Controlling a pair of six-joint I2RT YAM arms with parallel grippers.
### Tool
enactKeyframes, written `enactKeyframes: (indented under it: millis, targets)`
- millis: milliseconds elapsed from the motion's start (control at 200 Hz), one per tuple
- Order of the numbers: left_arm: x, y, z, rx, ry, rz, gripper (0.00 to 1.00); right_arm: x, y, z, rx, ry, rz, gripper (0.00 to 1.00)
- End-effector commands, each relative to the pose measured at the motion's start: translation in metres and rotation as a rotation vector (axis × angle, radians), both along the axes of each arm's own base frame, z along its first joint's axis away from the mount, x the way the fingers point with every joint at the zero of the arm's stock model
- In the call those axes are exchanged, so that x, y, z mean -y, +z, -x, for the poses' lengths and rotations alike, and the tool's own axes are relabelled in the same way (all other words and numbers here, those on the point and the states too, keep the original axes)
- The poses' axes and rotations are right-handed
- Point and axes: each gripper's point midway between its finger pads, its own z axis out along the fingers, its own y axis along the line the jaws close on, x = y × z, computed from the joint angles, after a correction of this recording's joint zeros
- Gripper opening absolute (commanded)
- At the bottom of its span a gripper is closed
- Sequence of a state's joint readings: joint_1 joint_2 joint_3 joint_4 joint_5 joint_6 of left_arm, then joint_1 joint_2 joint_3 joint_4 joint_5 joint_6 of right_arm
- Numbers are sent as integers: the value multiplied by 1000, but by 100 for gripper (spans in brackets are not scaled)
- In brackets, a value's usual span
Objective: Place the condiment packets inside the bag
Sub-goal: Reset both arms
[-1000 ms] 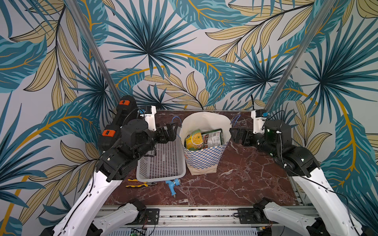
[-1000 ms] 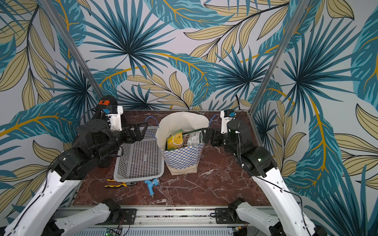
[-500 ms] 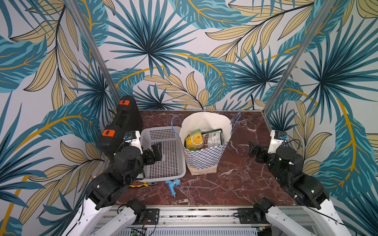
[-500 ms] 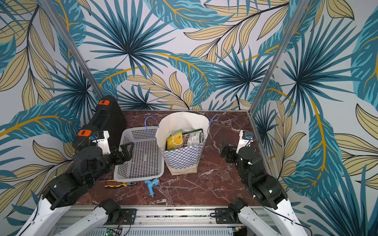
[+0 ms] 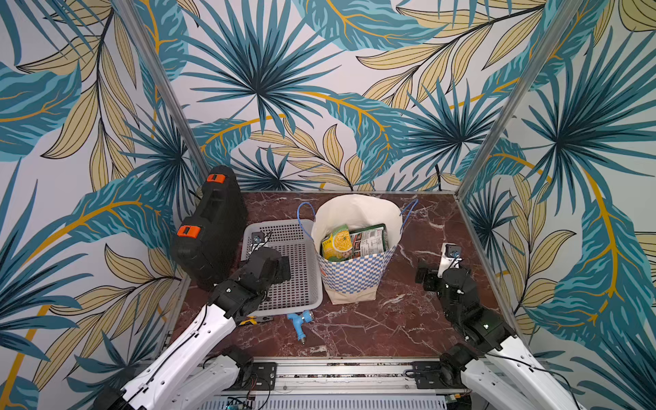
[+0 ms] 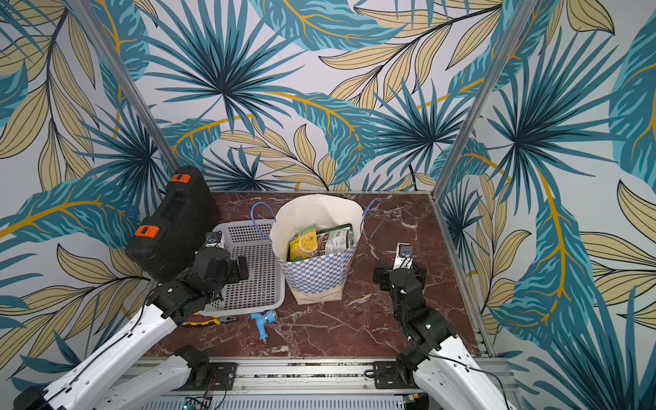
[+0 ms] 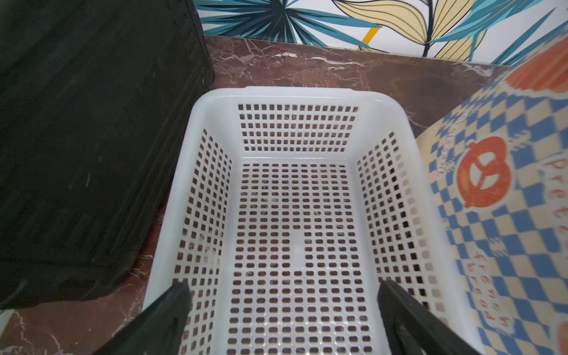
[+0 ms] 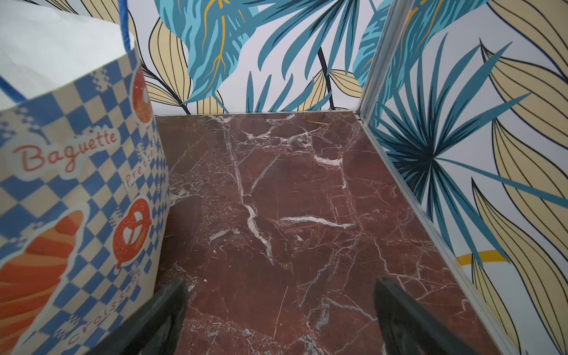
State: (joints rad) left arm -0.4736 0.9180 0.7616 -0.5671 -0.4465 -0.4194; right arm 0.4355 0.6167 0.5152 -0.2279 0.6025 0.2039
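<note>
The checkered bag point(image 5: 355, 280) point(image 6: 316, 277) stands upright mid-table with its mouth open. Inside it, condiment packets point(image 5: 342, 243) point(image 6: 309, 241) lean together: a yellow-green one and a dark one with a printed label. My left gripper point(image 5: 280, 267) point(image 7: 282, 295) is open and empty over the near end of the white basket point(image 5: 284, 227). My right gripper point(image 6: 400, 272) point(image 8: 279, 292) is open and empty above bare marble to the right of the bag point(image 8: 76, 172). No packet shows outside the bag.
The perforated basket point(image 7: 295, 92) holds nothing and sits against the bag's left side. A black case point(image 5: 209, 227) with orange latches leans at the far left. A blue tap fitting point(image 5: 300, 321) and yellow-handled pliers point(image 5: 253, 321) lie near the front edge.
Both arms have pulled back from the bag's rim toward the front of the table and lowered. The left now hangs over the basket, the right over bare marble. Both stayed open.
</note>
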Motion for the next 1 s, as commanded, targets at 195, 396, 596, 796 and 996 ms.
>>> enactKeyframes:
  millis: [195,396,596,796,996]
  targets:
    - [-32,-27,-51,74,-27,-60,100,35,-20,-38,87,-99,-102,100]
    - [-54,-42,-69,113,-10,-50,100,54,-38,-61,109,-132,-111,99]
    - [-46,-41,-73,258,-101,-80,100,68,-51,-79,138,-173,-100,100]
    - [-56,-39,-63,424,-99,-137,100,72,-68,-91,125,-172,-45,100]
    - [-53,-41,-73,466,-139,-129,100,73,-82,-96,155,-169,-41,99]
